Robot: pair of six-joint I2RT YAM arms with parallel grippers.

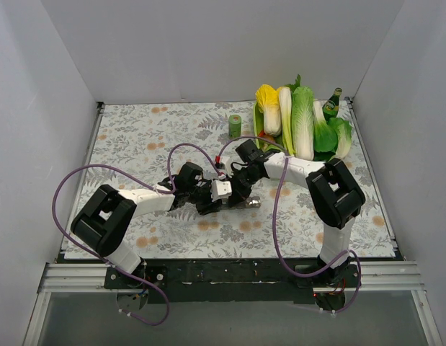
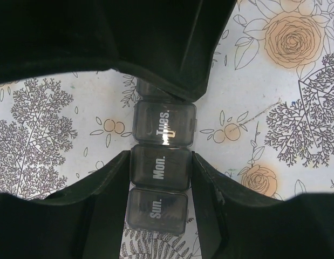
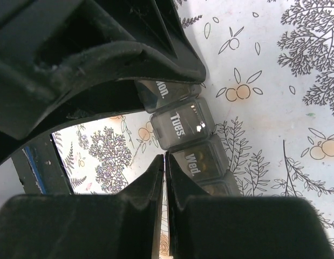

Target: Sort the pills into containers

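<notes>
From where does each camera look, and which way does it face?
Top external: above and behind the robot, looking down on the table; left arm and right arm show.
Left wrist: on the left arm, facing down; left gripper clamps the containers at Mon.
Right wrist: on the right arm, facing down; right gripper shut beside Wed.
Both wrist views share the Tues. lid.

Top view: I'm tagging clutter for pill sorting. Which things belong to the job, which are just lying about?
Job: smoky grey plastic pill strip with day-labelled lids; left gripper, clamped on it; right gripper, shut.
Lying about: small green cylinder; heap of leafy green and yellow vegetables; dark green bottle.
</notes>
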